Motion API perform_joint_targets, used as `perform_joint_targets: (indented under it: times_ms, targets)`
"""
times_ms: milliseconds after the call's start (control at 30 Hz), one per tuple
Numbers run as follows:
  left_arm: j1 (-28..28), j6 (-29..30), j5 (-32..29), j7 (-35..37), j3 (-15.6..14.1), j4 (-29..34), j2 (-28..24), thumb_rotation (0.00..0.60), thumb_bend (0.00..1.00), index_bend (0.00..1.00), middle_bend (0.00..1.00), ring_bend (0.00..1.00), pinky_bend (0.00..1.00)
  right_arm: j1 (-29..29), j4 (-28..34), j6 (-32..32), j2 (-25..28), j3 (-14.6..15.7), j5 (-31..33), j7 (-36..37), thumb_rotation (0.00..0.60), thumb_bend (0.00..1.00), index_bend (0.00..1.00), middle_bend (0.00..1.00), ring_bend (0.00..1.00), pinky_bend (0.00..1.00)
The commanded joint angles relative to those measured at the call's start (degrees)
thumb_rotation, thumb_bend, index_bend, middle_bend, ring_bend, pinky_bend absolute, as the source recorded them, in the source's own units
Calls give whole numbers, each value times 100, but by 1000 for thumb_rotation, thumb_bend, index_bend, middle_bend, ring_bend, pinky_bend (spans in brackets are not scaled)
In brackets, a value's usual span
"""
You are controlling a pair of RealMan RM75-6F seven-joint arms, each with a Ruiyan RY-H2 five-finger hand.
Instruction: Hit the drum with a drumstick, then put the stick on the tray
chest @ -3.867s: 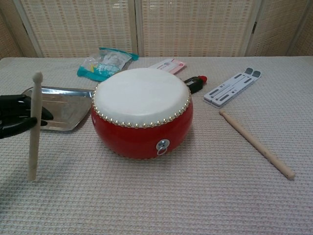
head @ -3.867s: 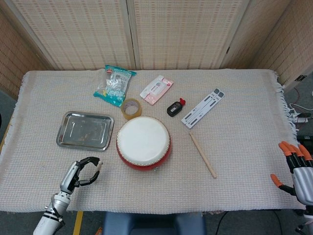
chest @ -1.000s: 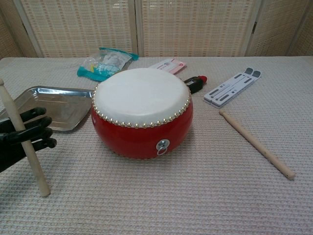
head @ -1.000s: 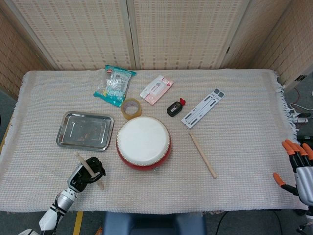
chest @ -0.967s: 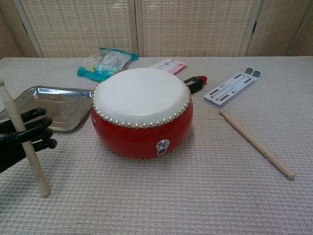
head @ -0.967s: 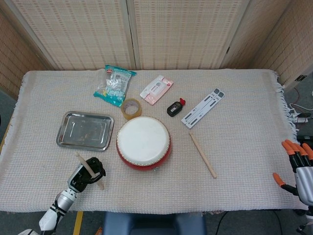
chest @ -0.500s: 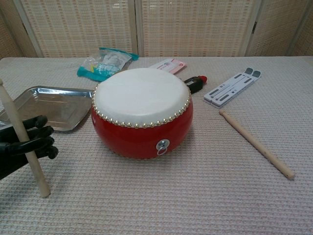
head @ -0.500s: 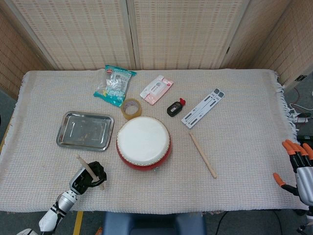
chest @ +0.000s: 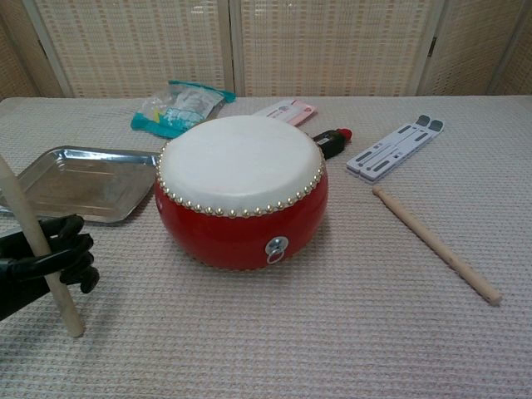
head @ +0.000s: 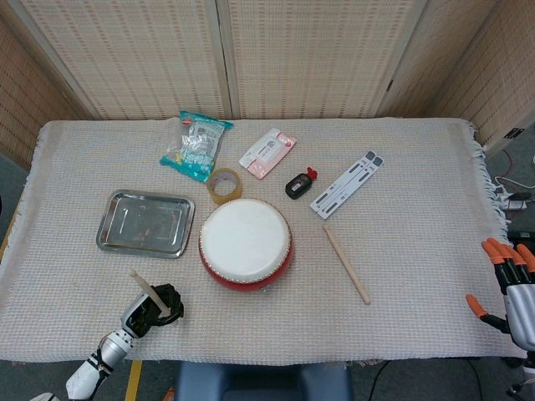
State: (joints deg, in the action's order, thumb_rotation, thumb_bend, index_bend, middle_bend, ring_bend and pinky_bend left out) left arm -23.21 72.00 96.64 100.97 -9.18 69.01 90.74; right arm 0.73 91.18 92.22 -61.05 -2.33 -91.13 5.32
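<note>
A red drum (head: 246,244) (chest: 241,189) with a white skin stands mid-table. My black left hand (head: 153,306) (chest: 46,259) grips a wooden drumstick (head: 149,289) (chest: 35,239) near the front left edge, left of the drum. The stick stands tilted, its lower end near the cloth. The steel tray (head: 145,223) (chest: 79,183) lies behind that hand, left of the drum. A second drumstick (head: 346,263) (chest: 435,242) lies flat to the drum's right. My right hand (head: 509,292), with orange fingertips apart, hangs off the table's right edge, holding nothing.
Behind the drum lie a tape roll (head: 224,185), a teal snack bag (head: 196,145) (chest: 177,106), a pink-white packet (head: 267,152), a small black bottle with a red cap (head: 300,184) (chest: 331,141) and a folded grey stand (head: 346,185) (chest: 394,147). A woven screen closes off the back.
My left hand has turned with the drumstick, which tilted from nearly upright to leaning left. The right hand has stayed put.
</note>
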Motion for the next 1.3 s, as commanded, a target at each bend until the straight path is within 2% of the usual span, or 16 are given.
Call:
perform_joint_targets:
  times_ms: [33, 800, 967, 1067, 1300]
  targets:
    - [14, 0, 9, -51, -44, -60, 46, 536, 224, 664, 702, 668, 563, 4, 6, 8, 2, 0, -2, -9, 600, 253, 0, 53, 0, 0]
    - [41, -30, 38, -232, -278, -359, 243, 537, 224, 756, 780, 736, 569, 6, 58, 22, -5, 1, -29, -76, 600, 253, 0, 53, 0, 0]
    - [42, -16, 37, -337, -286, -375, 263, 538, 225, 795, 840, 789, 625, 9, 61, 29, -8, 1, -32, -82, 600, 253, 0, 53, 0, 0]
    - [44, -4, 33, -408, -288, -368, 266, 558, 224, 807, 866, 814, 674, 9, 63, 31, -9, 0, -34, -88, 600, 253, 0, 53, 0, 0]
    - [60, -6, -6, -462, -286, -373, 293, 575, 224, 828, 894, 842, 769, 8, 72, 41, -11, -5, -44, -107, 600, 254, 0, 53, 0, 0]
